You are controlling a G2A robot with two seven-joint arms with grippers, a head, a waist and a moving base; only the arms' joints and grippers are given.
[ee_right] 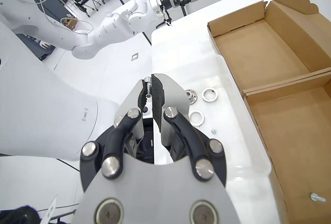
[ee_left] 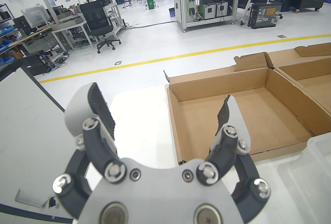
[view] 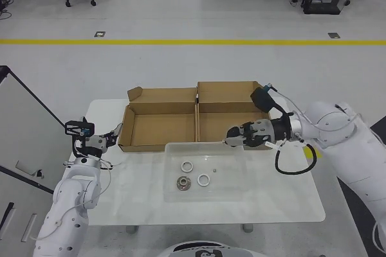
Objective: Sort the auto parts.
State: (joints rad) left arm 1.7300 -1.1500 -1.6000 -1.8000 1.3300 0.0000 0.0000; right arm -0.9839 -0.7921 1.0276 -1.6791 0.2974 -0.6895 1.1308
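My right gripper [ee_right: 147,86] is shut on a small silver bolt [ee_right: 148,83]. In the top view it [view: 230,136] hangs over the far right corner of the clear tray [view: 174,149], by the right cardboard box [view: 228,109]. In the tray lie two white rings [view: 187,166] [view: 204,180], a metal flange [view: 183,184] and a small nut [view: 215,171]. Another bolt [ee_right: 317,197] lies in the right box [ee_right: 297,118]. My left gripper [ee_left: 160,95] stands open and holds nothing, just left of the left box [ee_left: 232,116], above the table.
The two open cardboard boxes sit side by side behind the tray; the left box [view: 157,125] has a bare floor. A grey panel [view: 19,122] stands off the table's left side. White table [view: 276,193] surface lies bare right of the tray.
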